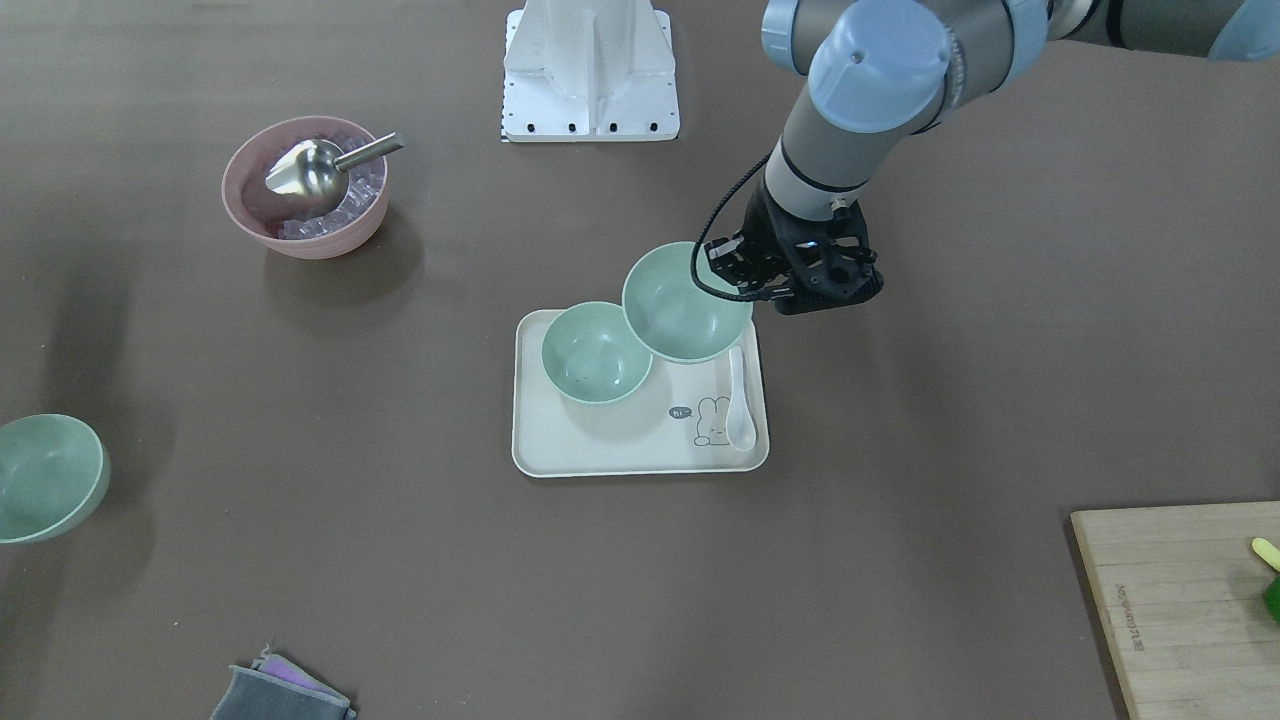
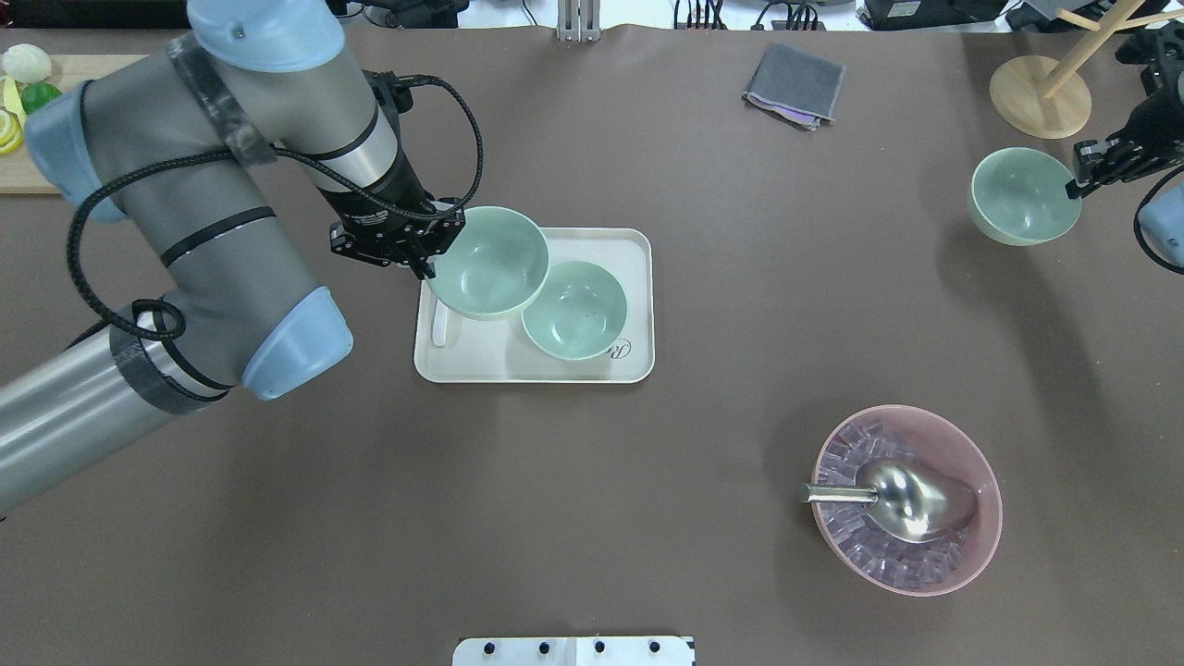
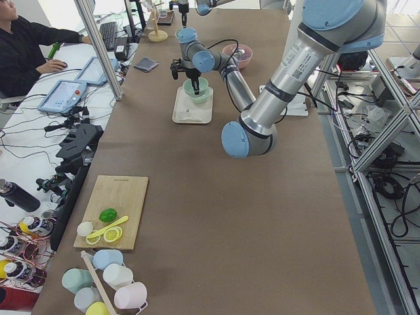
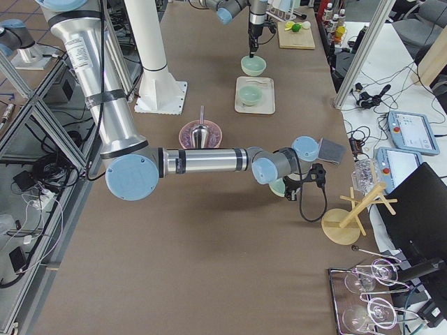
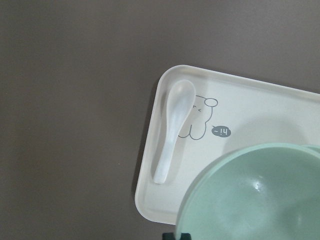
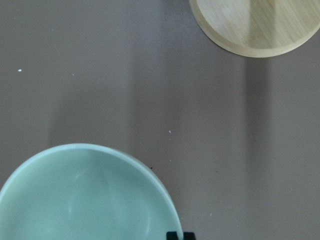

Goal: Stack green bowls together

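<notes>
Three pale green bowls are in view. One green bowl [image 2: 575, 310] [image 1: 596, 352] rests on the cream tray [image 2: 638, 250]. My left gripper [image 2: 427, 259] [image 1: 750, 285] is shut on the rim of a second green bowl [image 2: 490, 264] [image 5: 255, 195], which hangs slightly above the tray and overlaps the resting bowl's edge. Far to the right, my right gripper [image 2: 1078, 180] is shut on the rim of the third green bowl [image 2: 1022, 196] [image 6: 85, 195], held slightly tilted over the table.
A white spoon [image 5: 172, 127] lies along the tray's edge near my left gripper. A pink bowl with ice and a metal scoop [image 2: 911, 499] sits front right. A grey cloth [image 2: 794, 85], a wooden stand [image 2: 1041, 95] and a cutting board [image 2: 28, 120] line the far side.
</notes>
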`<action>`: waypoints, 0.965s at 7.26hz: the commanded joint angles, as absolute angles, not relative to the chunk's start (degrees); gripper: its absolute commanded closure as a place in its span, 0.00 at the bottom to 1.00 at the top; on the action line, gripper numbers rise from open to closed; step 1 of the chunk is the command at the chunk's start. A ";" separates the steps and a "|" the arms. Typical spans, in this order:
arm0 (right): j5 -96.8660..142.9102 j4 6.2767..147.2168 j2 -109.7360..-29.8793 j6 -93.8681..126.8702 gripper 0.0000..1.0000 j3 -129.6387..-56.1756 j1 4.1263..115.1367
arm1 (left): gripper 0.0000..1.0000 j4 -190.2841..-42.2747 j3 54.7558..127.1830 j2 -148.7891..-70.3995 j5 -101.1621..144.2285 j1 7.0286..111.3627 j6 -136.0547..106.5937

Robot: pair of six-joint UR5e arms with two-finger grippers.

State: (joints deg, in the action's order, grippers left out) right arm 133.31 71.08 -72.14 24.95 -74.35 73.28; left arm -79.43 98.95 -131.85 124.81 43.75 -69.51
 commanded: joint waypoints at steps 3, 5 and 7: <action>133.42 71.10 -71.90 27.95 1.00 -76.02 73.21 | 1.00 -89.10 89.23 -135.26 124.02 40.61 -72.68; 133.42 70.93 -71.89 27.95 1.00 -76.03 73.21 | 1.00 -90.09 87.02 -136.40 123.23 38.95 -73.21; 133.42 70.84 -71.63 27.95 1.00 -76.03 73.21 | 1.00 -92.62 85.88 -136.41 121.29 37.44 -74.61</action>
